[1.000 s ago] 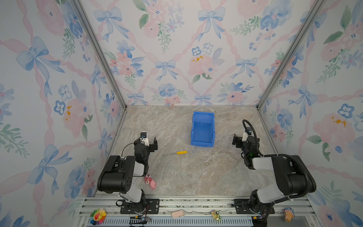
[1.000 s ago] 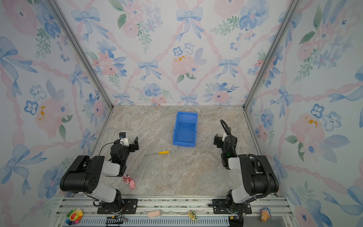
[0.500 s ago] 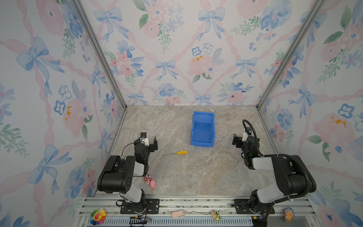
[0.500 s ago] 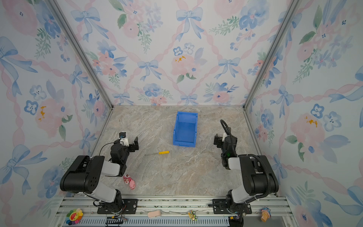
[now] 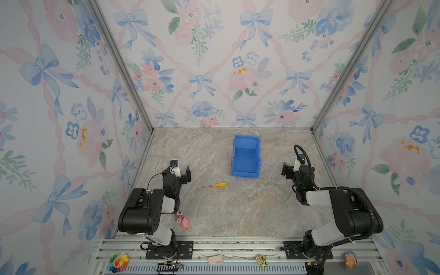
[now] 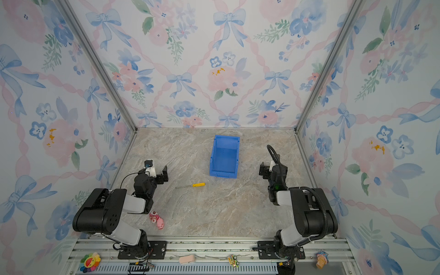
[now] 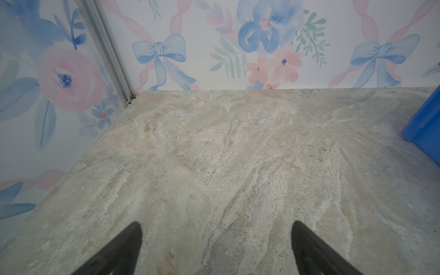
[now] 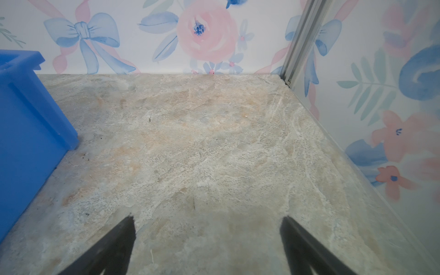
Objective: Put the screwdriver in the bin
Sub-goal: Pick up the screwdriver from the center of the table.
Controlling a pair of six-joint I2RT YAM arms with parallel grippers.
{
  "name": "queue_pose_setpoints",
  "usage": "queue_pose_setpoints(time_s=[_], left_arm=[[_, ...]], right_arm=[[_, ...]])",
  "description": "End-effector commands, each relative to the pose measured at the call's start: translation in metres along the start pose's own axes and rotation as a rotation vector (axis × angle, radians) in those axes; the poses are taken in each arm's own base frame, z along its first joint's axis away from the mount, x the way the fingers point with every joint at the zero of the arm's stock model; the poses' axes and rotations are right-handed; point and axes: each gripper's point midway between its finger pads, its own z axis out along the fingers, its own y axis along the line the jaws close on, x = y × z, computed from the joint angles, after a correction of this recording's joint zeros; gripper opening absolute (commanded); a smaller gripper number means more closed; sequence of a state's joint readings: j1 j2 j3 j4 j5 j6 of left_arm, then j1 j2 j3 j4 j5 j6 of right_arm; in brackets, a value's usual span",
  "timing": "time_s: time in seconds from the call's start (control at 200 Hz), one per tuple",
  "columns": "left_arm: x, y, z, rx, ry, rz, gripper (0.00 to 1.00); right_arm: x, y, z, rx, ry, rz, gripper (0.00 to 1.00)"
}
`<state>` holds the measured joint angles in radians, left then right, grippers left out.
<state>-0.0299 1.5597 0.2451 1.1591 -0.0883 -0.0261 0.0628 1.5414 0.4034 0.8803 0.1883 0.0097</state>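
Note:
The screwdriver (image 5: pixel 212 185) (image 6: pixel 190 185), with a yellow handle and a thin silver shaft, lies flat on the marble floor in both top views, handle toward the bin. The blue bin (image 5: pixel 245 175) (image 6: pixel 223 175) stands empty just behind it, low lip facing the front. My left gripper (image 5: pixel 179 173) (image 6: pixel 156 175) (image 7: pixel 216 223) hovers open to the left of the screwdriver, with nothing between its fingers. To the right of the bin, my right gripper (image 5: pixel 294 170) (image 6: pixel 271 170) (image 8: pixel 207 217) is open and empty too. A bin corner (image 7: pixel 426 123) shows in the left wrist view and its side wall (image 8: pixel 28 119) in the right wrist view.
A small pink toy (image 5: pixel 182 220) (image 6: pixel 157 220) lies on the floor near the left arm's base. Papered walls close the floor in on three sides. Small toys (image 5: pixel 118 262) sit on the metal rail in front.

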Motion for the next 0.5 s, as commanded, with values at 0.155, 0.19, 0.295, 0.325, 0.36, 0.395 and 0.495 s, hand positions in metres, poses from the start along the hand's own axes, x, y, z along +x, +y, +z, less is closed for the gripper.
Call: queue_pose_setpoints(time_s=[0.155,0.19,0.295,0.325,0.36,0.395,0.495], left_arm=[[-0.016,0.001,0.002,-0.011,-0.024,0.001,0.98],[-0.018,0.0,0.002,-0.004,-0.019,0.006,0.98],[-0.025,0.006,-0.005,-0.038,-0.023,-0.016,0.98],[-0.024,0.008,-0.006,-0.046,-0.015,-0.029,0.98],[-0.021,0.009,-0.008,-0.05,0.006,-0.038,0.98],[-0.017,0.009,-0.009,-0.052,0.036,-0.045,0.98],[-0.013,0.01,-0.016,-0.06,0.057,-0.06,0.98]], right_arm=[[-0.004,0.005,-0.012,-0.004,-0.056,-0.025,0.97],[-0.006,0.005,-0.015,0.002,-0.071,-0.027,0.97],[-0.012,0.006,-0.023,0.011,-0.09,-0.039,0.97],[-0.014,0.005,-0.025,0.014,-0.088,-0.042,0.97],[-0.017,0.005,-0.027,0.015,-0.082,-0.044,0.97],[-0.019,0.005,-0.029,0.014,-0.072,-0.048,0.97],[-0.021,0.006,-0.035,0.0,-0.062,-0.055,0.97]])
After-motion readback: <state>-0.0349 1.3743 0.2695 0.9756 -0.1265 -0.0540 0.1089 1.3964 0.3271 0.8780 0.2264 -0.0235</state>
